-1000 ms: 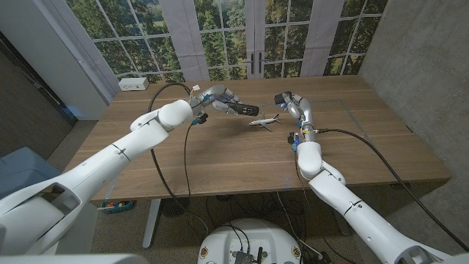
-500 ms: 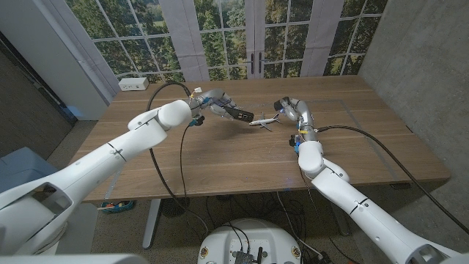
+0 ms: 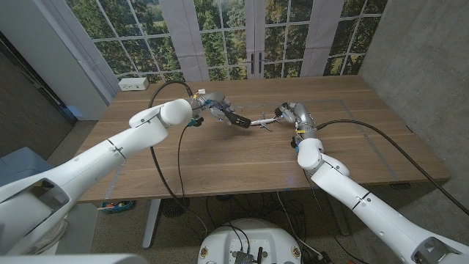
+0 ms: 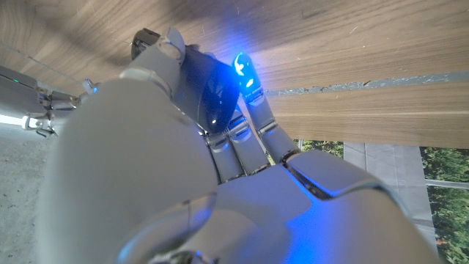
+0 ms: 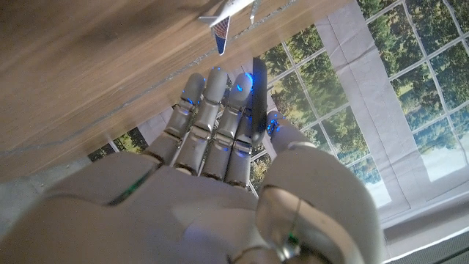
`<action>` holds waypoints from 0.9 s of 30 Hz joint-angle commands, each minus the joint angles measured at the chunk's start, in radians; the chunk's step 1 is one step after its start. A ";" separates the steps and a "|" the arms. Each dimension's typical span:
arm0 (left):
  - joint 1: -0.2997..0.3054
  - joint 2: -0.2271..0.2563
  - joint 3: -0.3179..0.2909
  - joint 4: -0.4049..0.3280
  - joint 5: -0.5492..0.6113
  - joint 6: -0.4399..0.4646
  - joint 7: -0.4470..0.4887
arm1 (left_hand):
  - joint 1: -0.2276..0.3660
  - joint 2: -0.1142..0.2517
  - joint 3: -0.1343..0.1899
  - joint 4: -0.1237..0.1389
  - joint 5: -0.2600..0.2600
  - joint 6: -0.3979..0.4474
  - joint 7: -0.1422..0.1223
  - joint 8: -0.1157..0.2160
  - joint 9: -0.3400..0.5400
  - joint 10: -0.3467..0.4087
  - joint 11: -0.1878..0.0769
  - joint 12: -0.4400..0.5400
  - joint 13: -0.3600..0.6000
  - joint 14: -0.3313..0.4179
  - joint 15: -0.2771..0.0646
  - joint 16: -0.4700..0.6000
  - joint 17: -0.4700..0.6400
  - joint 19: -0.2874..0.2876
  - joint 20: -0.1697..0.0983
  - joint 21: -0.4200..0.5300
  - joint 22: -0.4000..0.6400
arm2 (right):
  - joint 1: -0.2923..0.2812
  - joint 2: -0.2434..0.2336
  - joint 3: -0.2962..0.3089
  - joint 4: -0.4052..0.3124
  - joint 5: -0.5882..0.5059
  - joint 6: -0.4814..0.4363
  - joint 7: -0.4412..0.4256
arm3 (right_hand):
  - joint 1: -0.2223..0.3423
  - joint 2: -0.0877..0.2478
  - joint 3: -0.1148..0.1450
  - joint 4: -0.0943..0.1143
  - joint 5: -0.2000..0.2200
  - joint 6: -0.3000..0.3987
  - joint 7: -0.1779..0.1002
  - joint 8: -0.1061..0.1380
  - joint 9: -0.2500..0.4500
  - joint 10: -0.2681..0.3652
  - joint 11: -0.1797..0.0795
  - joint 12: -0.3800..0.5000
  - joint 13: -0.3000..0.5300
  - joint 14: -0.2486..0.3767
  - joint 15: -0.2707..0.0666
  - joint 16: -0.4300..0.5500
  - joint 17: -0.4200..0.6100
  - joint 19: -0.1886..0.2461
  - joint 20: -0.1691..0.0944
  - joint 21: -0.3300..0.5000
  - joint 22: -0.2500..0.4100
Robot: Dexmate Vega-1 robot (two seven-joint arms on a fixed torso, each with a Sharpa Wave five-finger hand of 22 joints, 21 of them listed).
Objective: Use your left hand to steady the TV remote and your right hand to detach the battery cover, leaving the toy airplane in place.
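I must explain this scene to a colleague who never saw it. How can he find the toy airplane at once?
Start at the wooden table and look to its far middle, where the two robot hands nearly meet. The toy airplane lies on the wood between the left hand and the right hand. It is small, white and winged, unlike the dark TV remote held beside it.

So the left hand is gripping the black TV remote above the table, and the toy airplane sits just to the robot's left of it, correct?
Not quite. The left hand does grip the black TV remote above the table, but the toy airplane sits to the robot's right of the remote, between it and the right hand. The head view shows this.
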 commanded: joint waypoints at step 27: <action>-0.031 -0.009 0.078 -0.004 0.149 0.081 -0.097 | 0.057 0.106 0.036 0.001 0.005 0.011 -0.046 0.006 0.007 0.024 -0.044 -0.019 -0.015 -0.020 -0.082 -0.068 -0.009 -0.255 -0.036 -0.130 -0.034 | 0.148 -0.094 -0.078 -0.096 0.161 -0.463 0.242 | -0.034 -0.007 0.015 -0.039 0.017 0.034 0.007 -0.026 -0.041 0.025 0.015 -0.010 -0.031 0.029 -0.055 -0.032 -0.021 -0.027 0.008 -0.001 -0.006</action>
